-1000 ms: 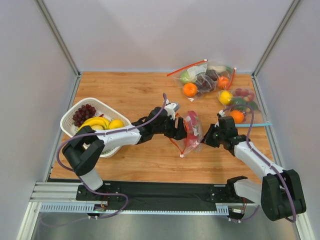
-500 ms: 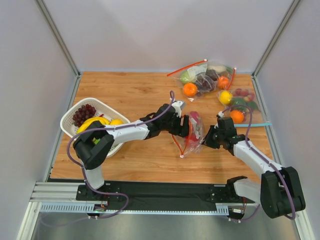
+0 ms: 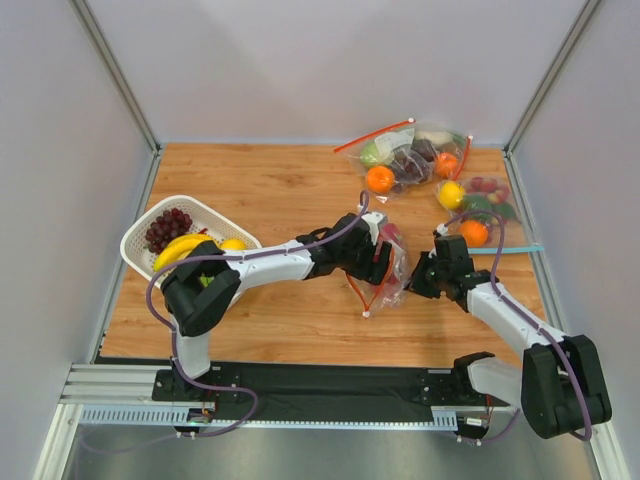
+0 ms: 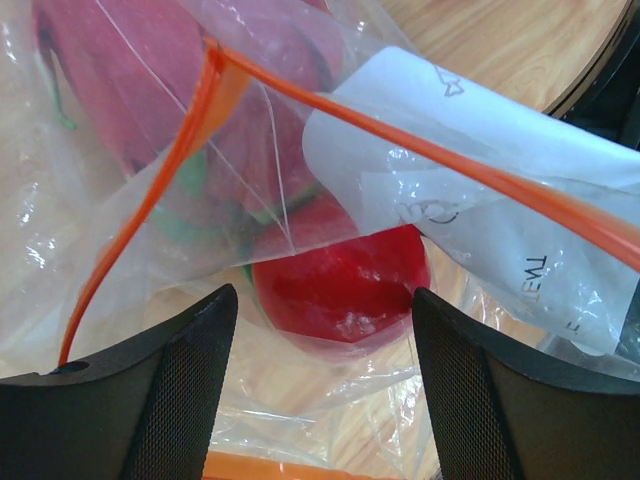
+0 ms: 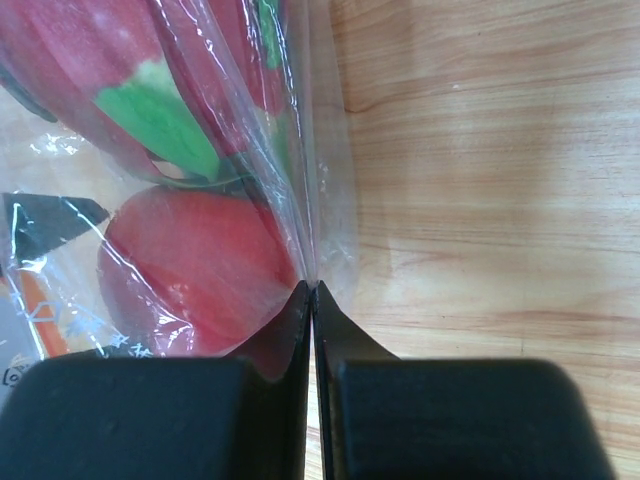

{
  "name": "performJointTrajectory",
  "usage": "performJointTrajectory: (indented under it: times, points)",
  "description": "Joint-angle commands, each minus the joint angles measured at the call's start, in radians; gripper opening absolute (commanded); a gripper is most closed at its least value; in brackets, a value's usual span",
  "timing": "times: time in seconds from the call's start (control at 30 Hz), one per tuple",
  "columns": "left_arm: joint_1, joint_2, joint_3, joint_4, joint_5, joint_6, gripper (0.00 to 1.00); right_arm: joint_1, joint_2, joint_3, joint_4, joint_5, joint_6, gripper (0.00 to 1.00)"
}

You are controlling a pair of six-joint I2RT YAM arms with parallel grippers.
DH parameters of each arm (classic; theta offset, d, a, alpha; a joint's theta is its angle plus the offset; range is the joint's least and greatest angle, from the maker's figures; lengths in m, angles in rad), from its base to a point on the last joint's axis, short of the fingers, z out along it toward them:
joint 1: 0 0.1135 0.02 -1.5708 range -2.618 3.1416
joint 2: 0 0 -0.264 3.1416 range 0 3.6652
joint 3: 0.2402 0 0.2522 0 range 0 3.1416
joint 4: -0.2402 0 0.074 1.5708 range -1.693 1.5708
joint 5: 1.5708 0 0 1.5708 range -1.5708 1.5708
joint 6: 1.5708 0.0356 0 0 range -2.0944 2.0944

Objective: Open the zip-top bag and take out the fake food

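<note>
The zip-top bag (image 3: 396,282) lies mid-table between both grippers, its mouth open. In the left wrist view its red-orange zip strip (image 4: 400,140) gapes, with the white label (image 4: 480,200) on the right. My left gripper (image 4: 322,300) is open at the mouth, a finger on each side of the round red fruit (image 4: 340,285), not closed on it. A pink fruit with green tips (image 4: 120,70) lies deeper in. My right gripper (image 5: 313,290) is shut on the bag's clear edge, with the red fruit (image 5: 190,270) and pink fruit (image 5: 150,110) behind the film. No grapes or lemon show in this bag.
A white basket (image 3: 205,205) with grapes, bananas and a yellow fruit stands at the left. Two other filled bags lie at the back right, one with a red strip (image 3: 410,155) and one with a teal strip (image 3: 478,210). Grey walls close in three sides.
My left arm has reached to the right, bringing its open gripper into the bag's mouth. The bag has shifted a little. The right gripper has kept its hold in place.
</note>
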Motion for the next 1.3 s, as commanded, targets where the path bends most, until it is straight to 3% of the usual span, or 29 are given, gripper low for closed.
performJointTrajectory:
  times: [0.0,1.0,1.07,1.1,1.17,1.27]
  points:
    - [-0.008,0.017,0.028,-0.038,-0.001,0.013,0.78,0.014,-0.001,-0.010,-0.007,0.020,-0.017,0.00]
    - [-0.065,0.186,0.153,-0.139,-0.032,0.025,0.79,0.062,-0.003,-0.021,0.057,0.011,0.006,0.00]
    - [-0.067,0.194,0.153,-0.139,-0.029,0.027,0.63,0.062,-0.003,-0.022,0.056,0.013,0.003,0.00]
    - [-0.067,0.189,0.150,-0.138,-0.029,0.028,0.41,0.062,-0.003,-0.021,0.057,0.013,0.003,0.00]
    - [-0.065,0.174,0.138,-0.143,-0.038,0.039,0.22,0.062,-0.001,-0.022,0.054,0.019,0.001,0.00]
    - [-0.063,0.117,0.106,-0.143,-0.070,0.050,0.10,0.061,0.002,-0.018,0.038,0.040,-0.006,0.00]
